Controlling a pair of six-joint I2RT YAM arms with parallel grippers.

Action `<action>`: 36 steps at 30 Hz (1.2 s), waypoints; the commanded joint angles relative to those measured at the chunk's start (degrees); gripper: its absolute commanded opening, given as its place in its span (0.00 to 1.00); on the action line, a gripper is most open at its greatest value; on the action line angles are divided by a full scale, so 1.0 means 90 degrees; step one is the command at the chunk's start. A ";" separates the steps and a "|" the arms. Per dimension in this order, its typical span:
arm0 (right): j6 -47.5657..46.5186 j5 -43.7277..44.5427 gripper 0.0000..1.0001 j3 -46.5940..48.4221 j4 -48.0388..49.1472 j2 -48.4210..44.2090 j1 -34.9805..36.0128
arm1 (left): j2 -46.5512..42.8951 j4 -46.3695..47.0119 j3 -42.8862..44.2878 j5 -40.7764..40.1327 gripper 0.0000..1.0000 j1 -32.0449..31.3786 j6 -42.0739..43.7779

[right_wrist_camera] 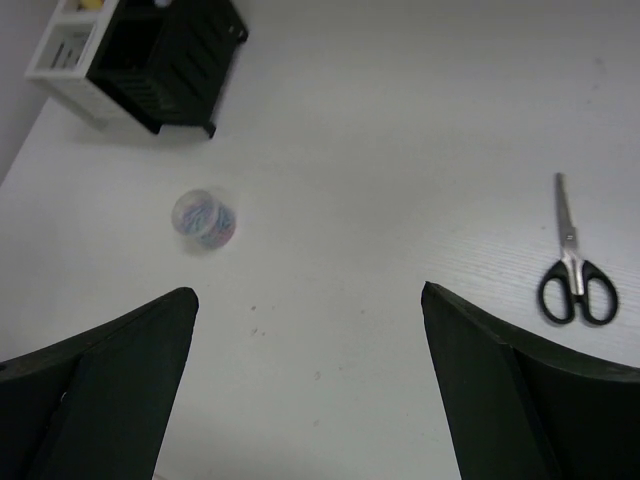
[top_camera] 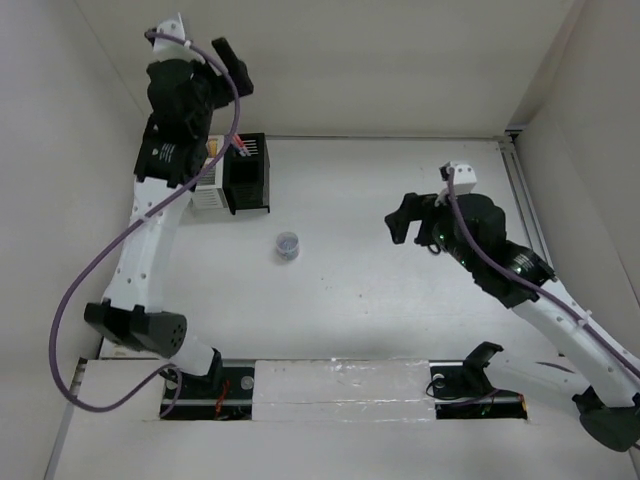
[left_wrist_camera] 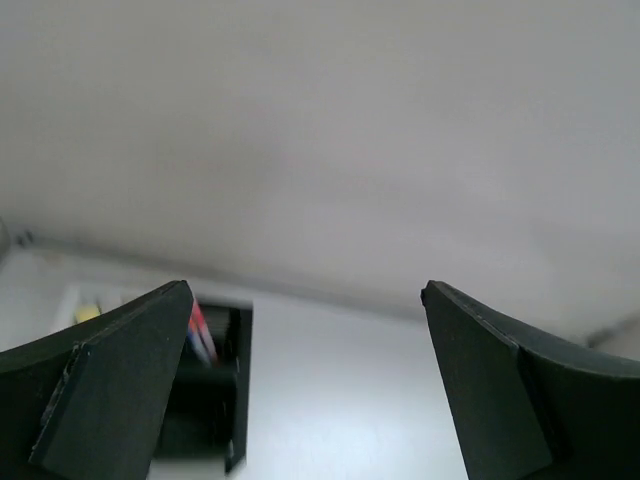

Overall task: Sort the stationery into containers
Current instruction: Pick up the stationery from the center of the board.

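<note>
The left arm stands stretched high, its left hand spread and empty above the joined white box and black box. The right arm is bent low, and the right hand, also spread, hovers over the table near the scissors. A small round pot, possibly holding clips, stands near the boxes.

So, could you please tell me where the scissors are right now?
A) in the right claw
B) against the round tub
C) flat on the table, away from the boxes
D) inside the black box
C: the right wrist view shows the scissors flat on the table, well clear of the black box, and the right claw open and empty.
</note>
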 commanded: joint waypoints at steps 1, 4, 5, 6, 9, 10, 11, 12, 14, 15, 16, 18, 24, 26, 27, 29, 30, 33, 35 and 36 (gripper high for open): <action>0.0389 0.1732 1.00 0.0653 -0.1067 -0.0300 0.0046 | -0.0602 -0.0724 -0.1799 0.1403 1.00 0.0076 -0.1319; 0.0292 0.1951 1.00 0.0732 -0.1361 -0.0594 0.0046 | -0.1005 -0.0350 -0.3522 0.1537 1.00 -0.0264 -0.1567; 0.0291 0.1874 1.00 0.0732 -0.1361 -0.0672 0.0046 | -0.1073 -0.0418 -0.3737 0.1196 1.00 -0.0537 -0.1451; 0.0214 0.1805 1.00 0.0732 -0.1361 -0.0818 0.0046 | -0.1073 -0.0564 -0.3991 0.0786 1.00 -0.1168 -0.1449; 0.0077 0.1347 1.00 0.0674 -0.1361 -0.1004 0.0046 | -0.0762 -0.0963 -0.4052 -0.0474 1.00 -0.2060 -0.1545; 0.0076 0.1239 1.00 0.0674 -0.1361 -0.1005 0.0046 | -0.0703 -0.1062 -0.4129 -0.0564 1.00 -0.2150 -0.1663; -0.0001 0.0987 1.00 0.0674 -0.1361 -0.1005 0.0046 | -0.0702 -0.1063 -0.4217 -0.0565 1.00 -0.2151 -0.1732; -0.0002 0.0888 1.00 0.0606 -0.1361 -0.1072 0.0046 | -0.0644 -0.1063 -0.4344 -0.0565 1.00 -0.2151 -0.1800; -0.0070 0.0799 1.00 0.0537 -0.1293 -0.1132 0.0046 | -0.0644 -0.1063 -0.4754 -0.0778 1.00 -0.2151 -0.2024; -0.0070 0.0644 1.00 0.0469 -0.1293 -0.1132 0.0046 | -0.0644 -0.1063 -0.4861 -0.0857 1.00 -0.2151 -0.2093; -0.0128 0.0643 1.00 0.0372 -0.1206 -0.1219 0.0046 | -0.0566 -0.1170 -0.4949 -0.0926 1.00 -0.2151 -0.2094; -0.0129 0.0497 1.00 0.0303 -0.1118 -0.1219 0.0046 | -0.0487 -0.1239 -0.5213 -0.1073 1.00 -0.2151 -0.2192; -0.0323 0.0252 1.00 0.0371 -0.1001 -0.1102 0.0046 | -0.0127 -0.0694 -0.5848 -0.0830 1.00 -0.2151 -0.2182; -0.0324 0.0184 1.00 0.0371 -0.1000 -0.1102 0.0046 | 0.0058 -0.0634 -0.5907 -0.0829 1.00 -0.2151 -0.2182; -0.0324 0.0184 1.00 0.0371 -0.1000 -0.1102 0.0046 | 0.0060 -0.0498 -0.5985 -0.0771 1.00 -0.2151 -0.2182; -0.0382 0.0125 1.00 0.0371 -0.1000 -0.1102 0.0046 | 0.0157 -0.0410 -0.6064 -0.0770 1.00 -0.2151 -0.2182; -0.0383 0.0125 1.00 0.0371 -0.1000 -0.1102 0.0046 | 0.0235 -0.0409 -0.6122 -0.0770 1.00 -0.2151 -0.2182; -0.0383 0.0057 1.00 0.0312 -0.0932 -0.1102 0.0046 | 0.0420 -0.0292 -0.6122 -0.0770 1.00 -0.2151 -0.2124; -0.0383 0.0057 1.00 0.0312 -0.0932 -0.1102 0.0046 | 0.0519 -0.0233 -0.6122 -0.0770 1.00 -0.2151 -0.2123; -0.0383 0.0057 1.00 0.0312 -0.0932 -0.1102 0.0046 | 0.0606 -0.0233 -0.6122 -0.0770 1.00 -0.2151 -0.2123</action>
